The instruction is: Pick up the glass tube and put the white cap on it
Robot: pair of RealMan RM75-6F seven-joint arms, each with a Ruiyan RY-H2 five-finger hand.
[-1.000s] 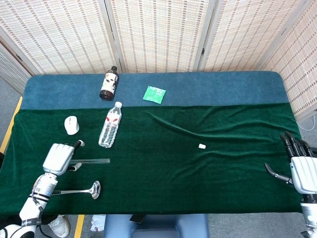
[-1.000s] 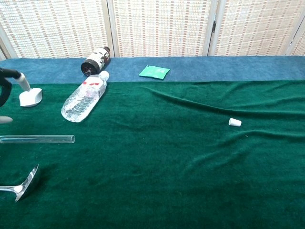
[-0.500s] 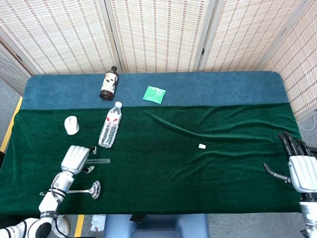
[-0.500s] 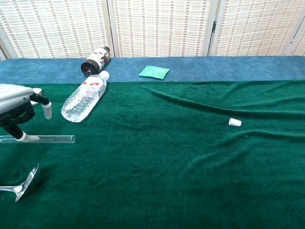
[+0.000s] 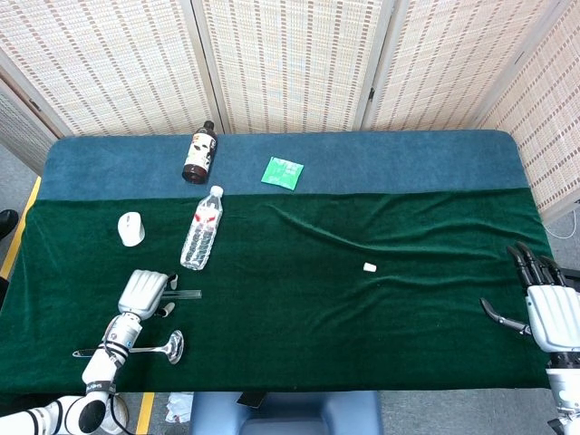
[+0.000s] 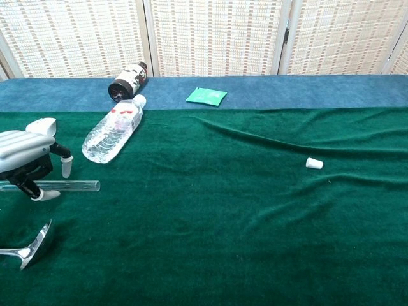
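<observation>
Left hand now down over the glass tube; grasp not yet closed, cap untouched.

At lower left of the head view, the left hand (image 5: 143, 292) has come down over the last second and now sits directly over the glass tube (image 5: 186, 294). In the chest view, at the left edge, its fingers (image 6: 64, 167) are parted, with tips on either side of the glass tube (image 6: 75, 185), which lies flat on the green cloth (image 5: 362, 326), so pickup is judged imminent but not made. The steel ladle (image 5: 154, 347) lies just below and the water bottle (image 5: 201, 227) just above. The white cap (image 5: 369, 267) rests unmoved at centre right, well apart from the tube. At the lower right edge, the right hand (image 5: 544, 308) waits with fingers spread, holding nothing.
</observation>
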